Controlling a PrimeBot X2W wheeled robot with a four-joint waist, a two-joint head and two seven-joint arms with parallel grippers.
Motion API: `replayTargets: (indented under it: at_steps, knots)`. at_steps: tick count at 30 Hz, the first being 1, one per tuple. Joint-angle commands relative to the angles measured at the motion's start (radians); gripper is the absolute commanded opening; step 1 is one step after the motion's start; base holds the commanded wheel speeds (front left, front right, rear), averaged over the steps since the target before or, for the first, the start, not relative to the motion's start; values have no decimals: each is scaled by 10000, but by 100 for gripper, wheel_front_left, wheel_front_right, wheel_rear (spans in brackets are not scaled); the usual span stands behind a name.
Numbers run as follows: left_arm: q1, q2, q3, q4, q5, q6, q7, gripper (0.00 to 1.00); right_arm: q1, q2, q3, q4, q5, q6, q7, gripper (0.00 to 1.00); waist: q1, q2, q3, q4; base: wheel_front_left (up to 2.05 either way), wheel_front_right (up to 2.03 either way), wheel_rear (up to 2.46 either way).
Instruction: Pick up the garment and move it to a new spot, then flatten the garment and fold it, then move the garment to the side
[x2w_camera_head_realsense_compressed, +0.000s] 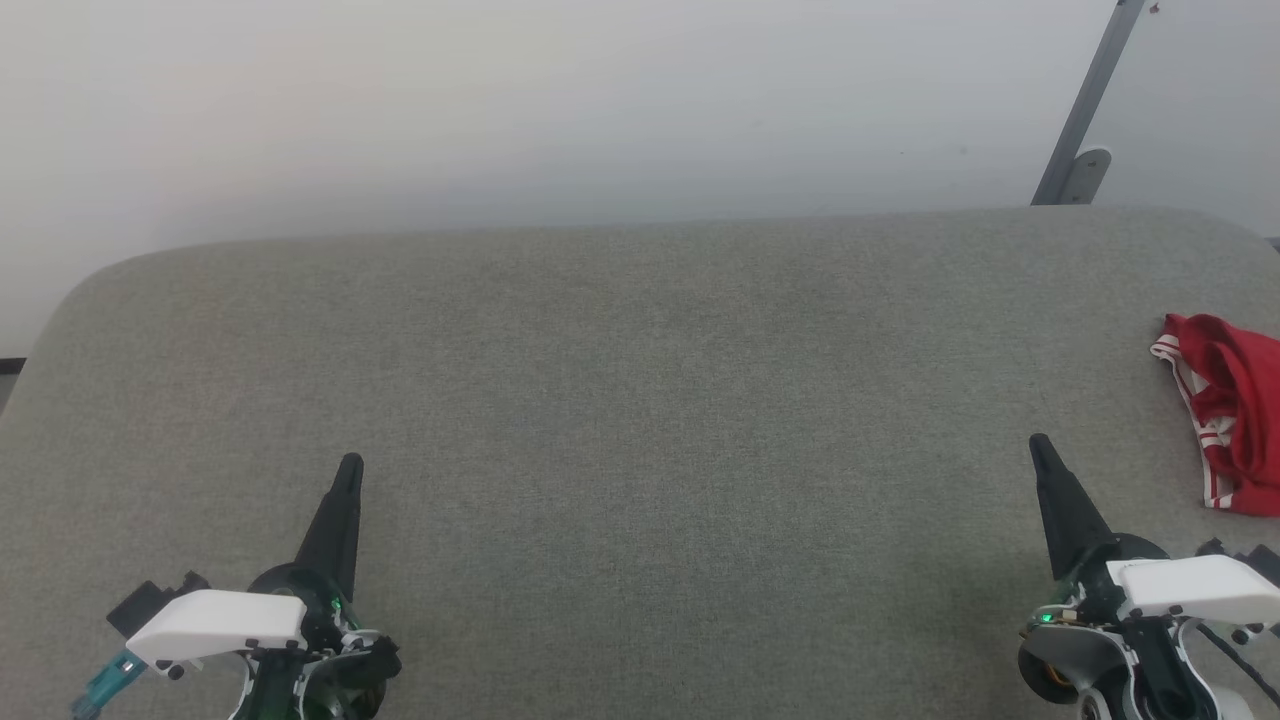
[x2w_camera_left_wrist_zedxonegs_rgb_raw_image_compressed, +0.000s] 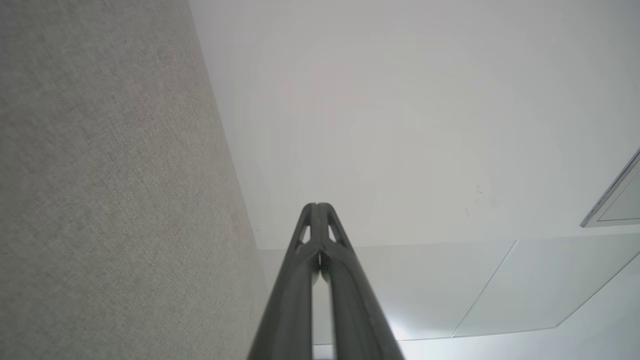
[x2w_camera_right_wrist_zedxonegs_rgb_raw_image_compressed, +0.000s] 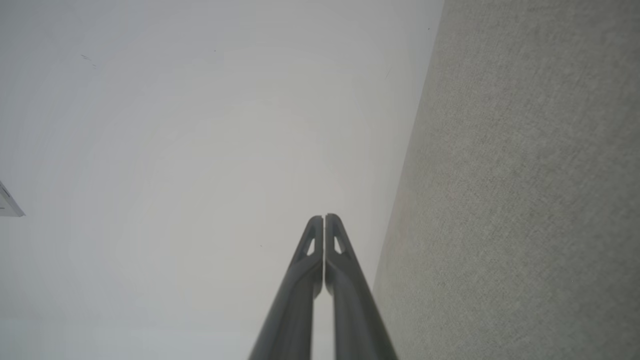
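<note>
Two dark-fingered grippers rest low over a grey cloth-covered table (x2w_camera_head_realsense_compressed: 640, 400), both pressed fully closed and holding nothing. The left gripper (x2w_camera_head_realsense_compressed: 349, 470) and the right gripper (x2w_camera_head_realsense_compressed: 1040, 448) point toward the table's far edge, with a broad bare stretch of cloth between them and ahead of both tips.

The red jersey (x2w_camera_head_realsense_compressed: 1235, 400) lies crumpled to the right of the right gripper and slightly ahead of its tip, near but not touching it, at the table's right side where the head view cuts it off. Its white-striped trim faces the gripper. The cloth is too bunched for any lettering to be read.

Beyond the tips the table ends in a straight far edge with rounded corners, set against a plain pale wall (x2w_camera_head_realsense_compressed: 500, 100). A grey metal strut (x2w_camera_head_realsense_compressed: 1090, 100) leans up the wall ahead and to the right of the right gripper.

In the wrist views, the left gripper (x2w_camera_left_wrist_zedxonegs_rgb_raw_image_compressed: 318, 207) and the right gripper (x2w_camera_right_wrist_zedxonegs_rgb_raw_image_compressed: 325, 219) show their fingers meeting at the tips, with the table edge running alongside each.
</note>
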Motion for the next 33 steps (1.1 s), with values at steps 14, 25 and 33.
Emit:
replayTargets:
  at_steps: [14, 25, 33]
  knots:
    - [-114, -22, -2, -8, -38, 0, 28, 0, 57, 33, -8, -36, 42, 0, 26, 0, 0, 0, 0, 0, 0, 0, 0]
    - [-115, -22, -2, -8, -38, 0, 28, 0, 57, 33, -6, -36, 42, 0, 27, 0, 0, 0, 0, 0, 0, 0, 0]
    - [-115, -22, -3, -8, -38, 0, 28, 0, 58, 33, -4, -36, 42, 0, 25, 0, 0, 0, 0, 0, 0, 0, 0]
